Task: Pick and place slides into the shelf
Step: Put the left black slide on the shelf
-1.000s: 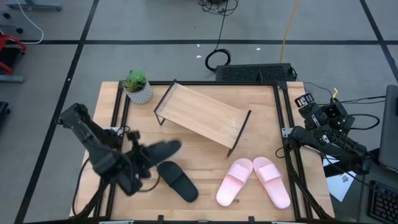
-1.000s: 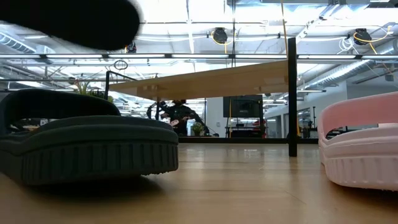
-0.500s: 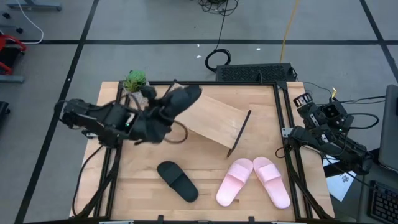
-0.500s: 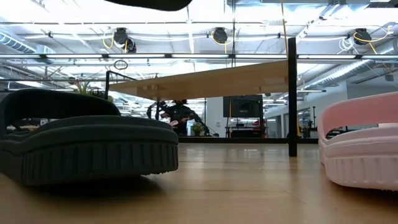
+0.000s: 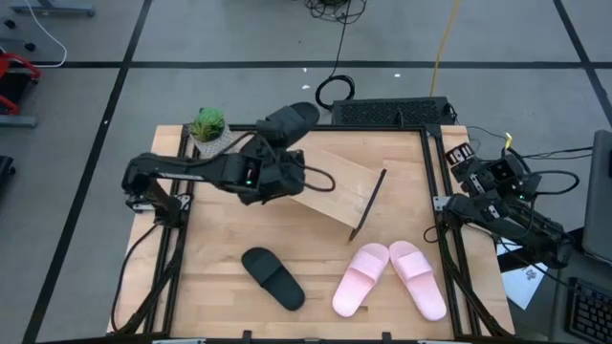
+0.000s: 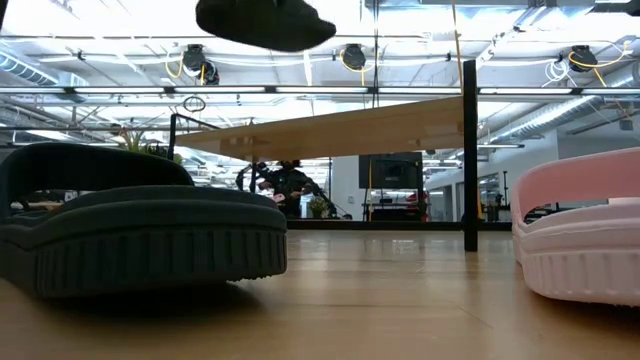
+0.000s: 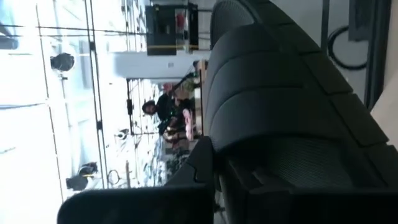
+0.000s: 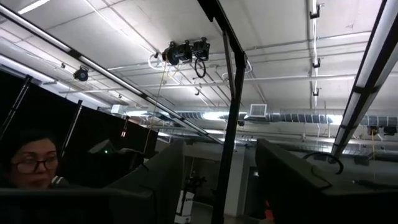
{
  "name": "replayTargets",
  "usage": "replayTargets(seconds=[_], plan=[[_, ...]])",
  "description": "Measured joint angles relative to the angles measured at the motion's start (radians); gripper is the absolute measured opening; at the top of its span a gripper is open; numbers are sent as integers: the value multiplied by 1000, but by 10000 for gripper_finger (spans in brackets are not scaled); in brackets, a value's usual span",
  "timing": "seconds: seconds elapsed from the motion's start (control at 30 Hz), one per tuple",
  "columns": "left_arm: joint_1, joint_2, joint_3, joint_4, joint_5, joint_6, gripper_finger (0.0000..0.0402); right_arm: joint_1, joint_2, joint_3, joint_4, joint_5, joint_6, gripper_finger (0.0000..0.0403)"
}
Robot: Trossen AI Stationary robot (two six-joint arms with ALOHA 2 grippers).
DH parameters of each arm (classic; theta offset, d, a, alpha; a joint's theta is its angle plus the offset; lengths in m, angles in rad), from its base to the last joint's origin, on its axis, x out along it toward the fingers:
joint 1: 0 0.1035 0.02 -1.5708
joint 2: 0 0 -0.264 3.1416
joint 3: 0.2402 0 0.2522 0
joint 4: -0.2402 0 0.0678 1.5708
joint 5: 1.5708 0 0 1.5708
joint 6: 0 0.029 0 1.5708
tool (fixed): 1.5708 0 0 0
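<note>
Black slide (image 5: 285, 125) is clamped in the left gripper (image 5: 271, 162) above the shelf (image 5: 311, 178); the low view shows it airborne. Right gripper (image 5: 466, 156), fingers apart, waits at the counter (image 5: 220, 239) edge.

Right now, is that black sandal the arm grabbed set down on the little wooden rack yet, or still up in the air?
In the air. The left gripper holds the black slide above the shelf; the low view shows it hanging clear.

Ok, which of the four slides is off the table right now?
One black slide, held by the left gripper above the shelf.
</note>
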Motion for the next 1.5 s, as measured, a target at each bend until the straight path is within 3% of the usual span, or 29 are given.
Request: replayTargets(seconds=[0.53, 0.67, 1.0, 1.3, 1.5], plan=[[160, 0, 0, -45, -38, -174, 0, 0, 0, 0, -33, -45, 3, 187], [175, -3, 1, -91, 64, -261, 0, 0, 0, 0, -44, -65, 28, 187], [173, 0, 0, -333, 178, -553, 0, 0, 0, 0, -48, -67, 1, 187], [159, 108, 0, -343, 233, -608, 0, 0, 0, 0, -54, -76, 0, 187], [161, 196, -1, -376, 192, -683, 0, 0, 0, 0, -61, -84, 1, 187]])
